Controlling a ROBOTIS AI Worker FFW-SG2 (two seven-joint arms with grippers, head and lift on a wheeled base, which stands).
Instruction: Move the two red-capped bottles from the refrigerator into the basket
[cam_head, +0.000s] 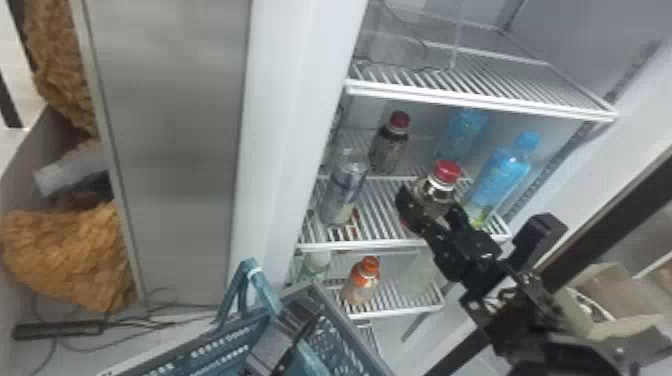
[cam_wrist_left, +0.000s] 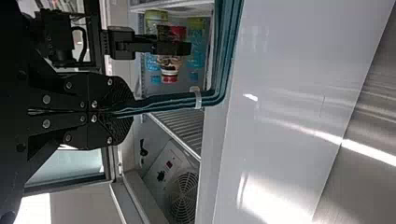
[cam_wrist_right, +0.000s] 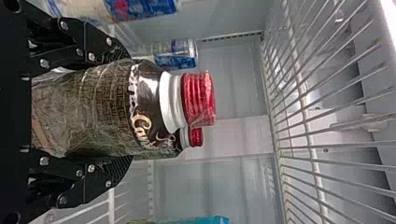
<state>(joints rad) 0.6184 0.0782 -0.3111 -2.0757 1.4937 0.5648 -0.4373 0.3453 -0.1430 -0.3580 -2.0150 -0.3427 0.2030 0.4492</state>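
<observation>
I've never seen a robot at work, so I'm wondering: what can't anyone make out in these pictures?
- Base of the front red-capped bottle: behind the right pincer in the head view, so contact with the shelf is unclear.
- Near side of the basket: cut off by the head view's bottom edge.
- Label wording on the orange-capped bottle: too small in the head view.

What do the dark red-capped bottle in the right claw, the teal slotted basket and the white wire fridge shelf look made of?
The bottle looks like glossy clear plastic, possibly glass: bright shoulder highlights, crinkled see-through film around it. The basket seems moulded plastic, fairly matte, with regular slots in its wall. The shelf is probably white-coated metal: thin, straight, evenly coloured rods.
</observation>
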